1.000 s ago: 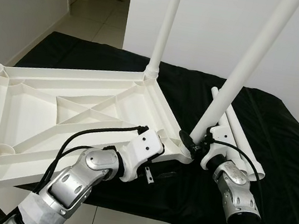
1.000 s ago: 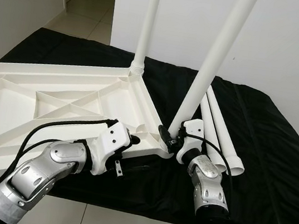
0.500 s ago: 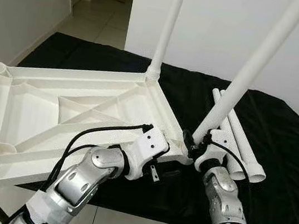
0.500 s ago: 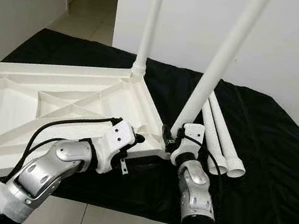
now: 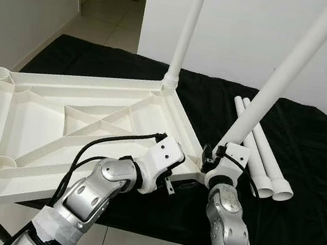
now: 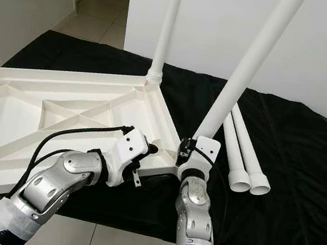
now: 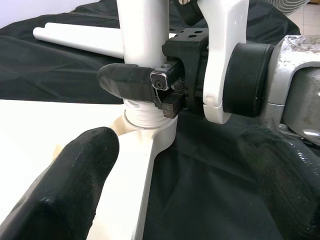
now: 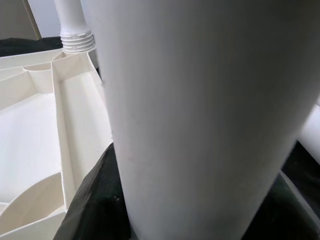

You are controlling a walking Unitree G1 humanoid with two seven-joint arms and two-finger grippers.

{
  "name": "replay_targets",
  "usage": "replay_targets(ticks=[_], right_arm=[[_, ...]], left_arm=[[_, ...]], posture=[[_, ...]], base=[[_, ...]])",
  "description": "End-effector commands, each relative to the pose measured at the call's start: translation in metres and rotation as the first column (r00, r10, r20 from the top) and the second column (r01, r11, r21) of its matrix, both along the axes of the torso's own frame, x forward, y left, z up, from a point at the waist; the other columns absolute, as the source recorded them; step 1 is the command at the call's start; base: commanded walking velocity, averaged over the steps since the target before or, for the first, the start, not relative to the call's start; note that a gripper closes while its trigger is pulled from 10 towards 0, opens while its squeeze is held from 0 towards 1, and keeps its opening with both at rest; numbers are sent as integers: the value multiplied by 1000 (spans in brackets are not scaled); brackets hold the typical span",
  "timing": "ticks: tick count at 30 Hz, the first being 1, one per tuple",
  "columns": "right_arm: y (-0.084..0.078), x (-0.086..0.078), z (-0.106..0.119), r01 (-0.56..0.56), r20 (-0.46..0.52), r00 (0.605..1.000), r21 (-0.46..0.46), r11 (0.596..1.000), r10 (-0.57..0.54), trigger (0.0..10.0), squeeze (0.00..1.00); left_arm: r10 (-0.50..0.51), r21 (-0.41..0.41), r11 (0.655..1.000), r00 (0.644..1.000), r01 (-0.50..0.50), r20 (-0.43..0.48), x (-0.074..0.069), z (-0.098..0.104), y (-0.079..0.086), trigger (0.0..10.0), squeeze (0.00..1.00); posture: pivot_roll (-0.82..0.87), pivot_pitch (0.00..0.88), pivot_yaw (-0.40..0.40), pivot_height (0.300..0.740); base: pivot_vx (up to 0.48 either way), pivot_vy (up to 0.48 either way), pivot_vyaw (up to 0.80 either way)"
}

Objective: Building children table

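- An upside-down white plastic table top (image 5: 70, 127), ribbed with triangular braces, lies on a black cloth-covered surface (image 5: 312, 157), its near edge hanging over the front.
- A long white plastic tube leg (image 5: 186, 33) stands upright in the far corner socket of the table top.
- A second white tube leg (image 5: 285, 73) leans to the right from the near right corner, its threaded end sitting at that corner's socket, as the left wrist view shows (image 7: 145, 107).
- The right gripper (image 5: 209, 160) is clamped around the base of this leaning leg, just above the socket; one black finger (image 7: 127, 81) wraps across the tube.
- The left gripper (image 5: 170, 182) sits at the near edge of the table top, just left of that corner. Its two black fingers (image 7: 75, 175) are spread wide, one against the white rim and the other over the black cloth, holding nothing.
- Two loose white tube legs (image 5: 262, 162) lie side by side on the cloth to the right of the table top, their open ends toward the robot.
- Beyond the cloth stands a white wall (image 5: 245, 30), with a tiled floor (image 5: 104, 21) to the left.
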State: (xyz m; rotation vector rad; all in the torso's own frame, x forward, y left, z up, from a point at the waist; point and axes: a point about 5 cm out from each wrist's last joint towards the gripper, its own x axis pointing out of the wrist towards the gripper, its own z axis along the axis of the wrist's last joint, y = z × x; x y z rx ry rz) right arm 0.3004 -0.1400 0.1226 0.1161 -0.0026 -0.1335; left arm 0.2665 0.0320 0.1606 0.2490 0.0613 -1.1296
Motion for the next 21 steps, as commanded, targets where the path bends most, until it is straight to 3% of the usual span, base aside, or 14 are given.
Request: replay_targets(ticks=[1, 3, 4, 12, 17, 18, 21], right_arm=[[-8, -7, -12, 45, -59, 997, -6, 999, -45, 10000, 588], [-8, -7, -11, 38, -52, 998, -10, 999, -39, 10000, 588], [-6, -7, -8, 16, -24, 1000, 4, 1000, -16, 10000, 1000], [-3, -13, 8, -77, 82, 993, -34, 996, 79, 10000, 1000], [-6, -18, 8, -105, 81, 991, -21, 994, 106, 10000, 1000], [-6, -24, 7, -134, 81, 987, -31, 991, 136, 10000, 0], [-6, -34, 5, -181, 78, 980, -35, 983, 183, 10000, 0]], left_arm=[[44, 6, 999, 999, -44, 27, 5, 2, 0, 10000, 0], [44, 7, 999, 999, -44, 28, 6, 2, 1, 10000, 0], [44, 10, 999, 999, -44, 29, 6, 2, 1, 10000, 0], [31, 19, 999, 999, -31, 23, 2, -1, 1, 10000, 0], [33, 22, 999, 999, -34, 22, 1, -2, 3, 10000, 0], [42, 18, 999, 999, -42, 20, 2, -2, 4, 10000, 0], [54, 13, 998, 998, -54, 19, 2, -2, 5, 10000, 0]], posture=[[-33, 0, -79, 740], [-33, 0, -79, 740], [-34, 0, -75, 740], [-30, 0, -73, 740], [-31, 0, -77, 740], [-32, 0, -80, 740], [-31, 0, -87, 740]], base=[[0, 0, 0], [0, 0, 0], [0, 0, 0], [0, 0, 0], [0, 0, 0], [0, 0, 0], [0, 0, 0]])
